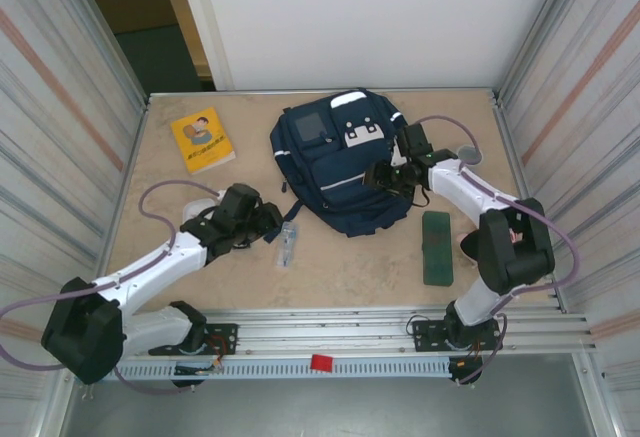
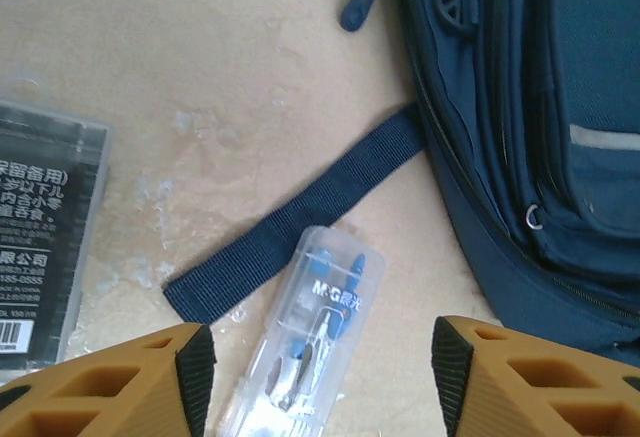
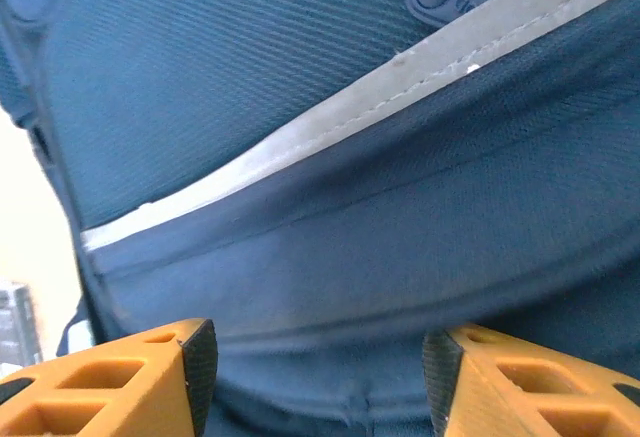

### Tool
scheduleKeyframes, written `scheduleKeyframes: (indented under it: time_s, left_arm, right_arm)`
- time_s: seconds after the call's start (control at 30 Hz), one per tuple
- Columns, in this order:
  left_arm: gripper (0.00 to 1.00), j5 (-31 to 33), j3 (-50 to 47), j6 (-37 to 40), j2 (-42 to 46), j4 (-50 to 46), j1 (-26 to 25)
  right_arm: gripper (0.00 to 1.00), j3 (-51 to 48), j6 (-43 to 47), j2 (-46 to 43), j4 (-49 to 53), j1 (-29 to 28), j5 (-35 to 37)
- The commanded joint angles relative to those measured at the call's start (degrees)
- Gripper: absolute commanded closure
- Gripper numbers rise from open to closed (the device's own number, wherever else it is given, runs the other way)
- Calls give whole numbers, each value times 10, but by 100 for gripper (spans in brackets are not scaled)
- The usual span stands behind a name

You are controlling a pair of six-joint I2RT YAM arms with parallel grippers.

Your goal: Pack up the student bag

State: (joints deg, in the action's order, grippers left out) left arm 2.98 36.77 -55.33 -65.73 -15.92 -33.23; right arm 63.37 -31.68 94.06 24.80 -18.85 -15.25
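The student bag (image 1: 335,157), a navy backpack with white stripes, lies flat at the table's middle back. A clear plastic case (image 2: 322,332) holding a blue-and-metal compass lies near the bag's loose strap (image 2: 300,219). My left gripper (image 2: 322,369) hangs open over this case, one finger on each side and neither touching it. In the top view the left gripper (image 1: 270,219) is just left of the case (image 1: 288,245). My right gripper (image 1: 385,175) is at the bag's right side. Up close, the right gripper (image 3: 318,375) stands open with bag fabric (image 3: 330,257) spanning the gap.
A yellow book (image 1: 203,139) lies at the back left. A flat dark green pencil case (image 1: 437,247) lies right of the bag, a small grey cup (image 1: 468,156) behind it. A clear box with a black label (image 2: 40,237) sits left of the left gripper.
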Motion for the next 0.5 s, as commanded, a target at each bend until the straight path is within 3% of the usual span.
scheduleKeyframes:
  time_s: [0.0, 0.23, 0.47]
  left_arm:
    - [38, -17, -6, 2, -4, 16, 21]
    - [36, -37, 19, 57, -1, 1, 105]
    - [33, -59, 125, 165, -80, -35, 236]
  right_arm:
    - [43, -38, -29, 22, -71, -11, -15]
    - [42, -92, -77, -33, -82, -67, 16]
    - [40, 28, -39, -155, 29, -95, 58]
